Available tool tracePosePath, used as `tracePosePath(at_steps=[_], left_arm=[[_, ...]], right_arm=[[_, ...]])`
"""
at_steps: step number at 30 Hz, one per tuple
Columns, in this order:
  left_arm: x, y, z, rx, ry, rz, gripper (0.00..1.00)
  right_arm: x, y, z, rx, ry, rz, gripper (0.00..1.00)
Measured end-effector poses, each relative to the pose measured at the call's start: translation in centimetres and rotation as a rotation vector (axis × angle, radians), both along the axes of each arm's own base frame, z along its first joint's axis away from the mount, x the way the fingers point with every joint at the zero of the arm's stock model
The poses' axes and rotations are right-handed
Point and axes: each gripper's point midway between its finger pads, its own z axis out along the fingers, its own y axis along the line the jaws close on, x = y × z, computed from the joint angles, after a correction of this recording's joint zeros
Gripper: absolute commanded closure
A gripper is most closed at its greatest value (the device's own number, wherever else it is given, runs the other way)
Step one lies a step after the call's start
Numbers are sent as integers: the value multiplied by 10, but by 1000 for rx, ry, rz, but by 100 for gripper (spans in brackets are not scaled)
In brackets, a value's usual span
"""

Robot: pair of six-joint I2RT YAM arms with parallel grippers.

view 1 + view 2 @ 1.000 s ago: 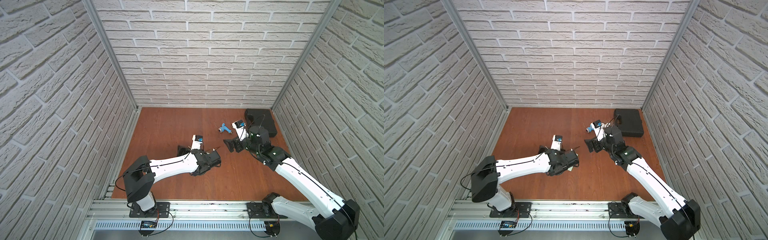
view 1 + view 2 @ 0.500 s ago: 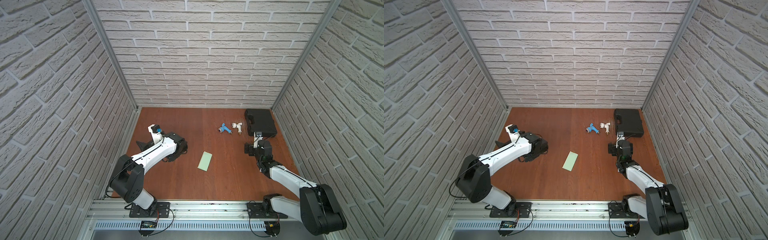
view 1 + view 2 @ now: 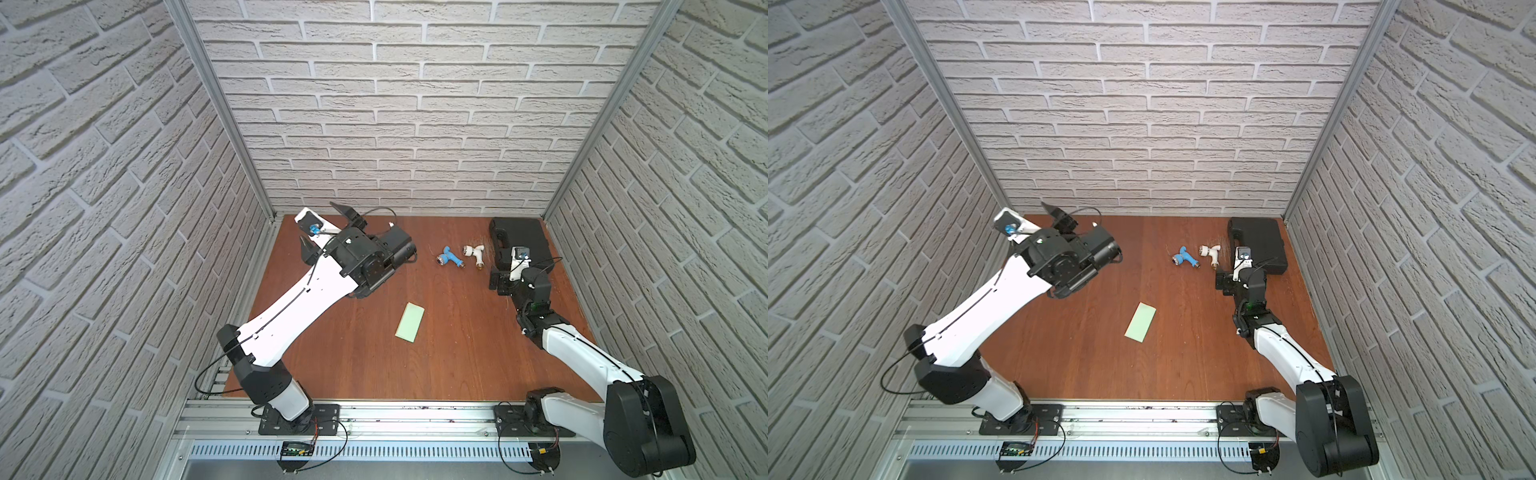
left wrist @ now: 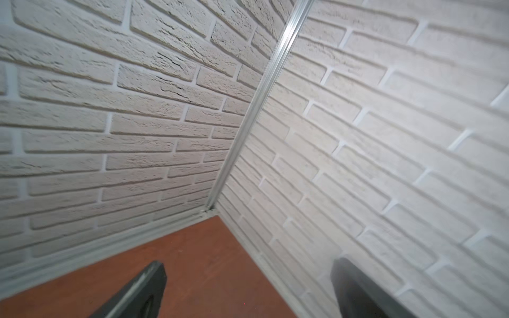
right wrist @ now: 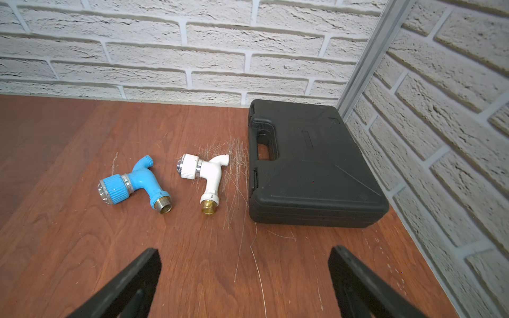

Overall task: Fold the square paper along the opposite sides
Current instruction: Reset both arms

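Folded square paper only in both top views, well apart from both arms' wide, empty jaws.

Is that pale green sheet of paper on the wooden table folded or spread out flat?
Folded, it seems: the pale mint-green paper sheet lies flat as a narrow rectangle, not a square. No pincer touches it.

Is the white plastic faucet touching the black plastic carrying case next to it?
Apart. The right wrist view shows a strip of bare scratched wood between the white plastic faucet and the black plastic carrying case.
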Motion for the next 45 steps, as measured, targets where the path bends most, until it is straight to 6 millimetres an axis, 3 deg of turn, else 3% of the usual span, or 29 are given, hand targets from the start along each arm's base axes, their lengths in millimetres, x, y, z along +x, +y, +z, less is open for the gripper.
tracePosePath(at_steps=[2,4,10,14,20,25,27,29,31,33,34,36,37,38,39,41,43,45], left_arm=[[-4,1,19,-71,-70,-9,2],[-5,-3,25,-97,-94,-22,2],[11,-30,1,-68,-64,-47,2],[22,-45,-9,-147,-137,-55,2],[39,-69,1,-377,-349,-62,2],[56,-78,29,-545,-489,-64,2],[92,-83,48,-588,-461,-170,2],[133,-75,75,-584,-495,-298,2],[173,-65,111,-488,-503,-410,2],[198,-63,148,-302,-496,-528,2],[203,-70,158,-191,-463,-593,2],[202,-104,161,108,-316,-767,2],[197,-122,154,262,-230,-844,2],[190,-140,134,425,-113,-920,2],[177,-154,105,584,1,-982,2],[148,-163,39,840,185,-1045,2],[112,-157,-41,1036,314,-1090,2],[79,-118,-135,1122,455,-1095,2]], right_arm=[[-2,-2,-3,-3,12,-13,1],[-3,-4,-4,-5,20,-24,1],[-4,-7,-6,-6,29,-43,1],[-5,-9,-7,-7,34,-54,1],[-6,-10,-8,-5,44,-61,1],[-7,-10,-10,-5,54,-63,1],[-8,-10,-11,-6,58,-64,1],[-8,-10,-11,-4,58,-64,1],[-7,-10,-10,-3,58,-64,1],[-7,-10,-9,-2,56,-65,1],[-7,-10,-9,-2,55,-65,1],[-7,-10,-7,-1,49,-64,1],[-8,-10,-6,-1,47,-64,1],[-7,-10,-5,0,41,-64,1],[-7,-10,-4,1,37,-62,1],[-5,-9,-3,4,30,-58,1],[-3,-8,-3,8,17,-52,1],[-1,-6,-7,14,14,-40,1]])
